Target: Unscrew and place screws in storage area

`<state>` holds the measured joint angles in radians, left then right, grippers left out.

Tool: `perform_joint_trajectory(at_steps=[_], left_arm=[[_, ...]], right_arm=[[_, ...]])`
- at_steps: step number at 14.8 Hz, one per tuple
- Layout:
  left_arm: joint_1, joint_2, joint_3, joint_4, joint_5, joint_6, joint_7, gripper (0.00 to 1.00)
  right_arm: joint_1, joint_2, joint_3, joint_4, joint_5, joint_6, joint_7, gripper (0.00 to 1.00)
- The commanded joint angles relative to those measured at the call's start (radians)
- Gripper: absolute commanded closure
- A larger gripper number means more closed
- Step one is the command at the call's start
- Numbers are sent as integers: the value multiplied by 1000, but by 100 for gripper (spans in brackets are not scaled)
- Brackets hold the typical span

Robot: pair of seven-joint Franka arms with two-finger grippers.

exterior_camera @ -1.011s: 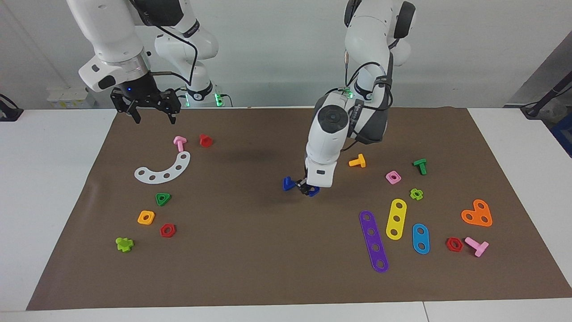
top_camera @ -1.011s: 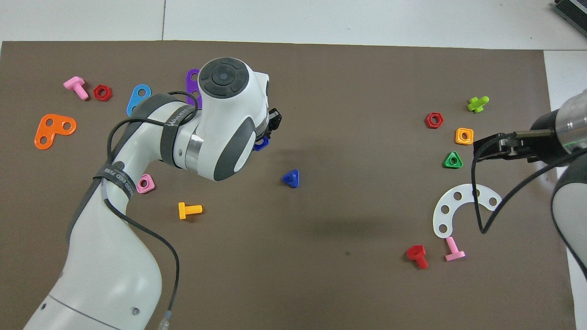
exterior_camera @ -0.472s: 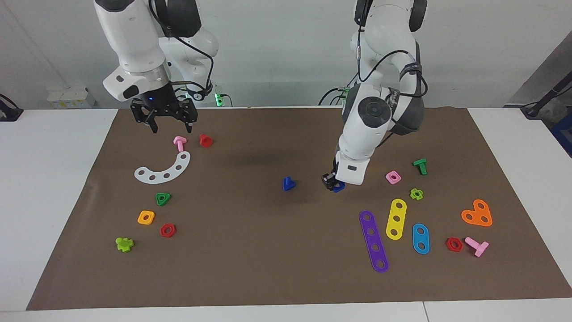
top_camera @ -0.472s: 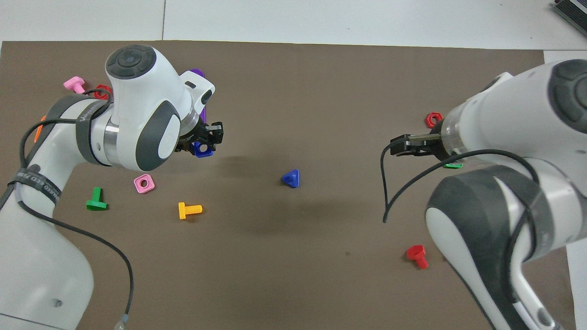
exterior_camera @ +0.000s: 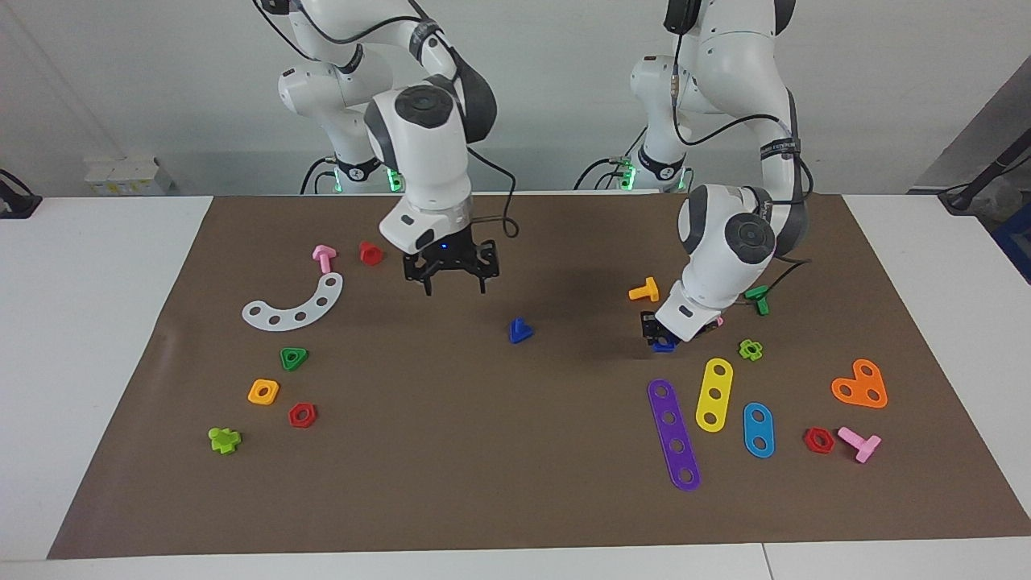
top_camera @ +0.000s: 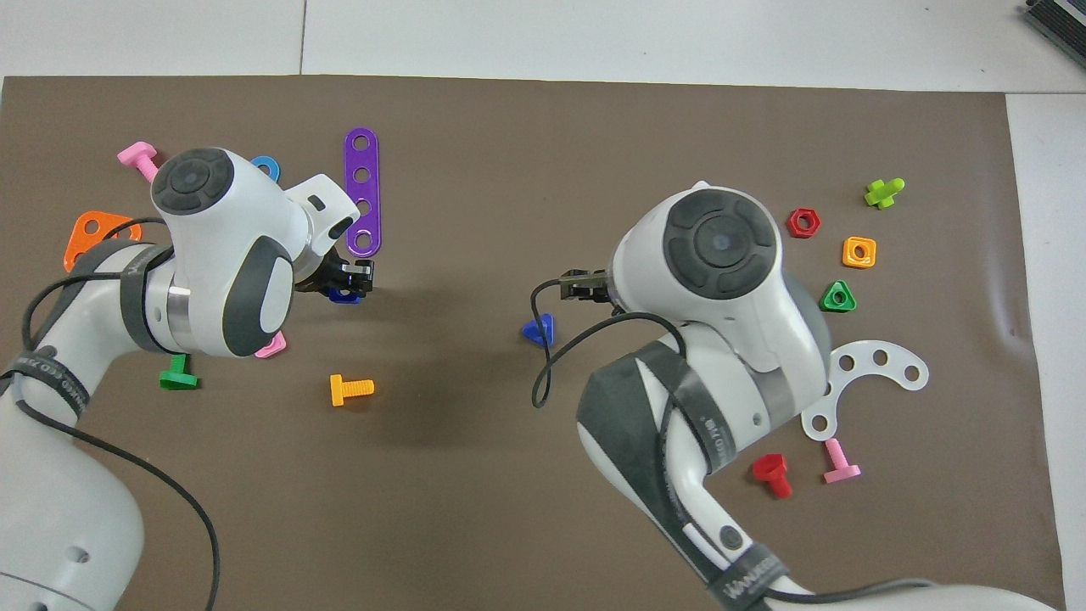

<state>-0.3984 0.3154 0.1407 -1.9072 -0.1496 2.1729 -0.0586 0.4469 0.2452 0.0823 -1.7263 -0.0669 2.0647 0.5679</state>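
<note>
Both arms have shifted since the earlier frames: your left claw (exterior_camera: 662, 338) has carried the small dark-blue square plastic nut (exterior_camera: 664, 346) away from mid-table toward the left arm's end, and your right claw (exterior_camera: 451, 282) has swung in from the right arm's end toward the centre.

You can see the unscrewing is done. The dark-blue plastic bolt with the triangular head (exterior_camera: 520, 330) lies alone on the brown mat of the table (exterior_camera: 451, 483), well apart from its nut. In the facing view the bolt sits at about four o'clock from the right claw, which hovers above the mat with its fingers spread and nothing between them.

Your left claw is clenched on the nut, low over the mat; at five o'clock from it lies the purple four-hole plastic strip (exterior_camera: 673, 433), with the yellow three-hole strip (exterior_camera: 714, 394) alongside.

What remains, by the look of it: set the nut down among those parts, then collect and store the bolt.
</note>
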Motion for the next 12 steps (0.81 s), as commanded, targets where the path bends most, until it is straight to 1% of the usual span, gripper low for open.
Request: perform_joint_trajectory(at_steps=[1,2,3,4,5,6,7,8,10,12], left_arm=[[3,-65,3,-111,-5,76,57,100],[1,-67,5,-115,-5,77,45,54],[3,-65,5,-101,-4,70,45,1],[4,-64,11,-90,-4,65,46,0],[3,-67,26,-79,1,61,46,0],[3,-82,45,-67,14,30,51,0],[3,-108,66,-41,37,-29,54,0],[3,-125,85,-5,60,-98,59,0],[3,-165,134,71,64,-250,66,0],[3,-211,192,108,65,-347,146,0]], right_arm=[[58,86,-4,42,-28,66,87,5],[67,109,-4,45,-30,93,101,7],[88,149,-4,62,-43,100,110,11],[119,202,-4,95,-69,103,131,13],[131,242,-3,106,-100,120,159,15],[130,252,-3,96,-125,168,176,16],[130,252,-3,84,-128,193,176,17],[128,253,-3,79,-129,199,178,20],[133,258,-3,59,-131,207,181,24],[136,258,-3,51,-132,193,181,27]])
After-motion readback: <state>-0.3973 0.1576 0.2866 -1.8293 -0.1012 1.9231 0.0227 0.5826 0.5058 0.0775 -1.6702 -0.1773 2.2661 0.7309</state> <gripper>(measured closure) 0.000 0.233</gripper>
